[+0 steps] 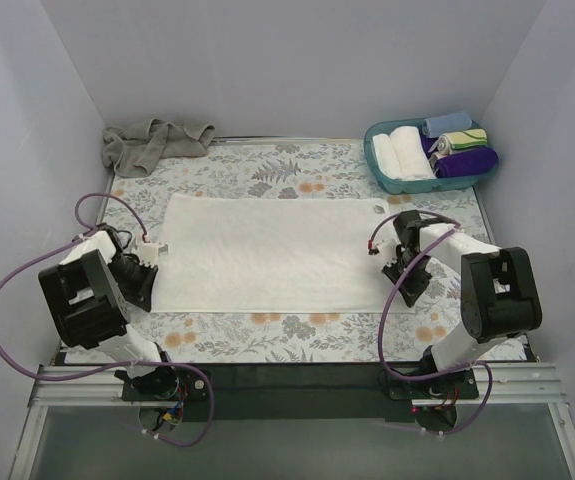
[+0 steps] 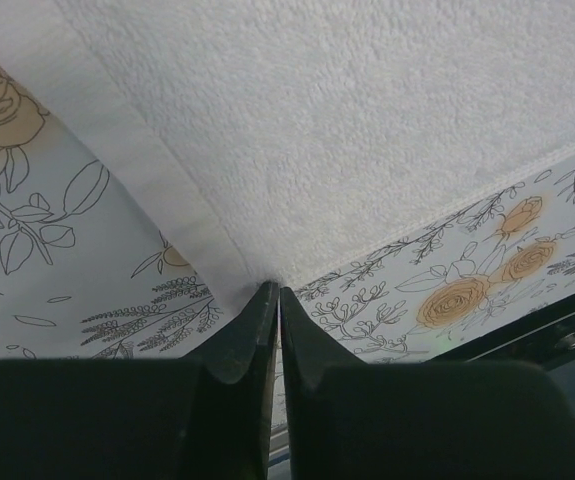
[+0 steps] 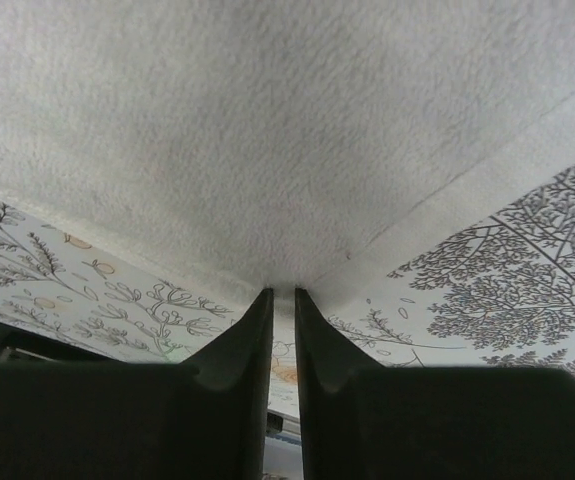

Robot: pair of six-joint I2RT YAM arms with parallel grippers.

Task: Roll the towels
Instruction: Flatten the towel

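Two grippers, each at a near corner of the white towel, which lies flat mid-frame in the top view. Left gripper: fingers slightly apart, nipping the lower-left corner. Right gripper: thin gap, pinching the lower-right corner. Grey towel crumpled upper left; teal basket upper right, well apart.

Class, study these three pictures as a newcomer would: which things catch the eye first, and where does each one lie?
A large white towel lies spread flat across the middle of the floral tablecloth, with the left gripper and the right gripper each nearly shut on a near corner. A crumpled grey towel sits at the far left corner, and a teal basket of rolled towels at the far right.
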